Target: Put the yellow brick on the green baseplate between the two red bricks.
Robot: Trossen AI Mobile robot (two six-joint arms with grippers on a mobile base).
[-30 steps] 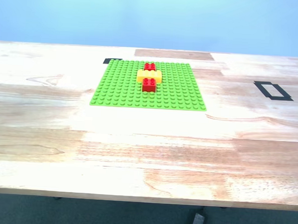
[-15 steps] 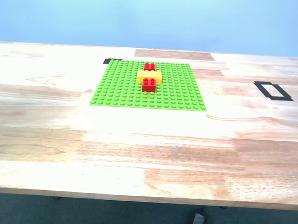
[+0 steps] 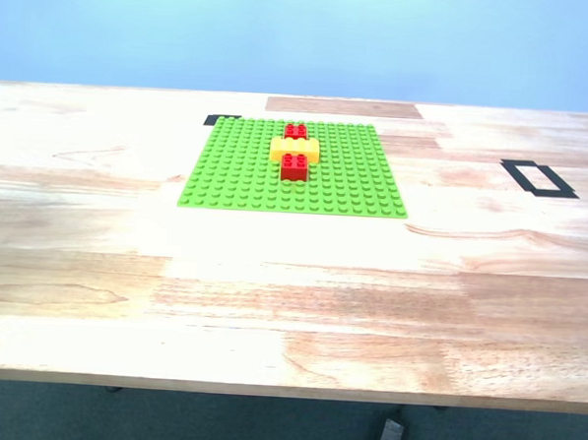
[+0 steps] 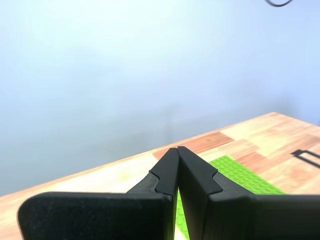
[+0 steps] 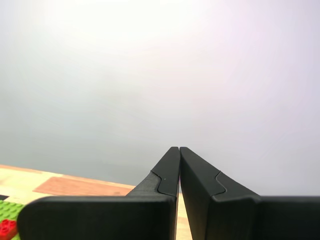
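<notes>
The yellow-orange studded plastic brick (image 3: 295,149) sits between 2 red studded plastic bricks (image 3: 294,165) on the flat green studded baseplate (image 3: 238,168), so placement looks done, and my first gripper (image 4: 178,148) and my second gripper (image 5: 179,148) are both closed and empty, needing no further move.

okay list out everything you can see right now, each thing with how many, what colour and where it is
green baseplate: one, bright green, flat on the table, far middle.
red bricks: two, red, on the baseplate, one nearer, one farther.
yellow brick: one, yellow, between the red bricks.
table: one, light wood.
tape outline: one, black, exterior view's right.
brown patch: one, table's far edge.
first pincer: black, shut, empty.
second pincer: black, shut, empty.
</notes>
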